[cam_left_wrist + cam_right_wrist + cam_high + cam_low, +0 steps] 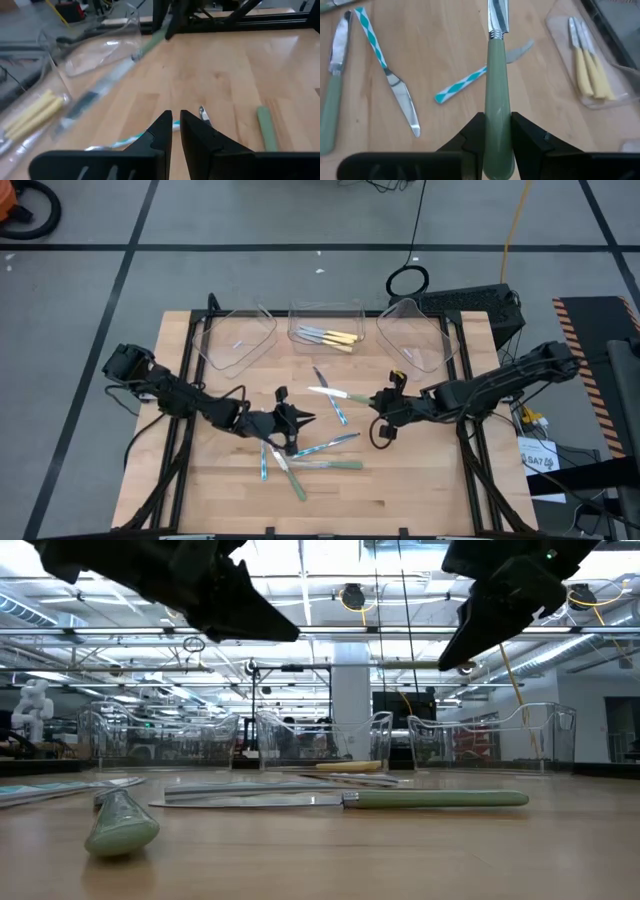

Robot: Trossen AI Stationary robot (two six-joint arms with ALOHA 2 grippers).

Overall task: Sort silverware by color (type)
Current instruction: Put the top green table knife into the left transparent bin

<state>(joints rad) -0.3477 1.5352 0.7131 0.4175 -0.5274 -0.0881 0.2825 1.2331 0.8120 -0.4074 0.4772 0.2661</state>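
right gripper (495, 142) is clamped on a green-handled knife (496, 100), jaws parted only by the handle's width, blade pointing away from the wrist; in the high view it hangs over mid-table, right of centre. left gripper (175, 131) is nearly closed w/ nothing between the jaws, just a thin gap, over the loose pile left of centre.

counts from the high view: 3 clear trays along the far edge. middle tray (325, 315) holds the yellow-handled pieces (335, 338), about 3, hard to count. left tray (240, 340) and right tray (415, 335) show no utensils. on the wooden table (430, 480): about 3 blue-striped pieces (325, 445) and 2 green-handled ones (335, 465), overlapping, so approx.

the right wrist view shows the teal-and-white striped pattern on the handles and the grip itself. low view shows a green-handled knife (400, 799) lying flat, both grippers hanging above the tabletop, not touching it.
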